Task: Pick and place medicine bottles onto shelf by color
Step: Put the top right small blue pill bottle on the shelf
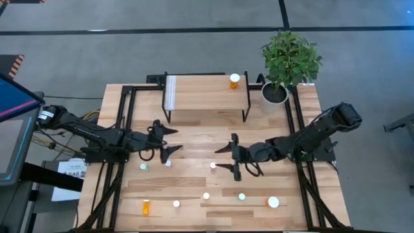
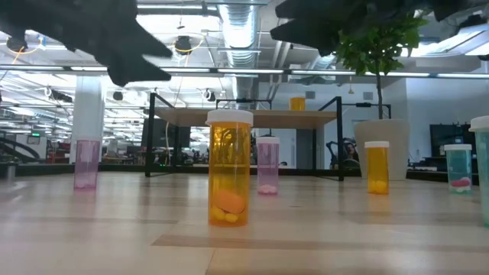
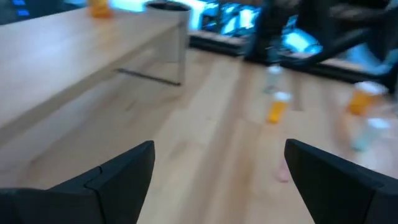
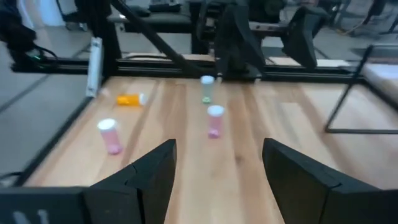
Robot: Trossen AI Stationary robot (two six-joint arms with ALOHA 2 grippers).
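Both grippers, left gripper [image 1: 167, 138] and right gripper [image 1: 226, 158], have fingers apart, empty. The bottle [image 2: 229, 168] at 6 o'clock of the shelf [image 1: 206, 92] is probably light, stiff, slippery; grasp mid-body.

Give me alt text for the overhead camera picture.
Two dark robot arms reach inward over a wooden table, left gripper and right gripper open and empty. One orange bottle stands on the shelf; others dot the table.

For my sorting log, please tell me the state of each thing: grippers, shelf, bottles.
left gripper: open, empty, above the table.
right gripper: open, empty, above the table.
shelf: holds one orange bottle, upright.
fallen orange bottle: lying on the table.
pink bottle: upright on the table.
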